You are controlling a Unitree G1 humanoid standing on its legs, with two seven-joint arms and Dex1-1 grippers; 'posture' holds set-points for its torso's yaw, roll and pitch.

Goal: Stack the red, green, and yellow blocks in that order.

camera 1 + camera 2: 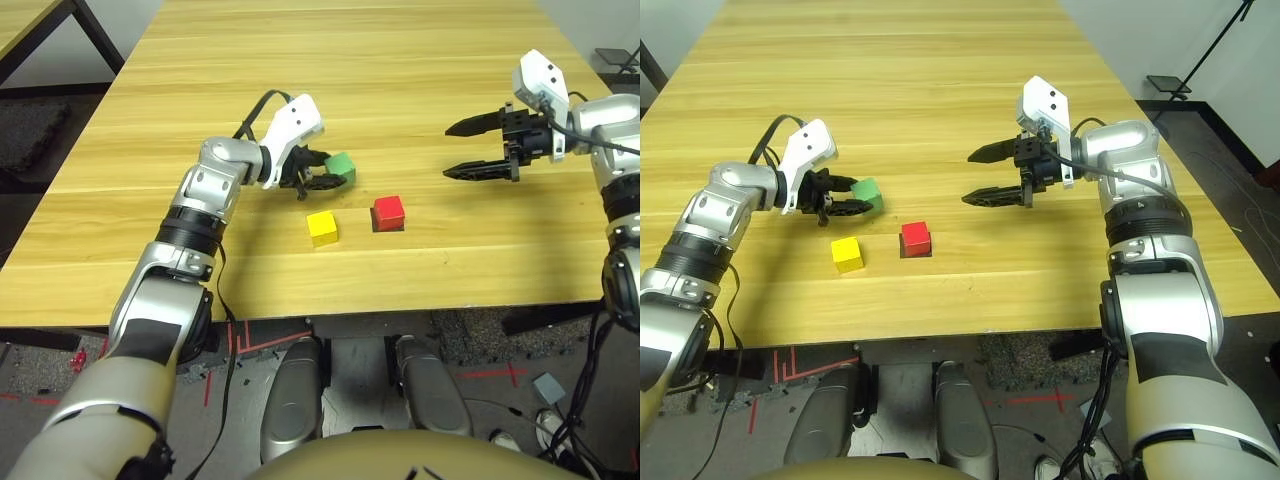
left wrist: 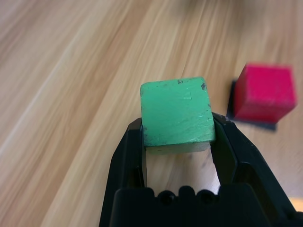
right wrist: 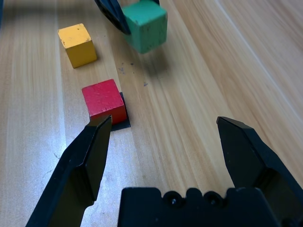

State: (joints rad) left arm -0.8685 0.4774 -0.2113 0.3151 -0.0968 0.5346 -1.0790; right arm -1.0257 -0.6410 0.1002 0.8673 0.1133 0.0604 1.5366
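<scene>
Pale, honey-coloured wood planks make up the long table (image 1: 420, 60) on which three small matte cubes are in play. The bright red cube (image 1: 389, 212) sits on a flat black square patch (image 3: 124, 124) whose edge peeks out beneath it, near the table's front edge. The yellow cube (image 1: 322, 227) rests on the bare wood at about eight o'clock from the red one, close by but not touching. The green cube (image 2: 176, 112) is pinched between the two black fingers of the left gripper (image 1: 325, 172), at roughly ten o'clock from the red cube; in the right wrist view it hangs clear of the wood, with its shadow on the planks beneath. In the left wrist view the fingers press on two opposite faces of the green cube.

The right gripper (image 1: 472, 147) hovers above the table at about two o'clock from the red cube, well apart from all three cubes, pointing toward the left arm. Its fingers are spread wide with nothing between them.
</scene>
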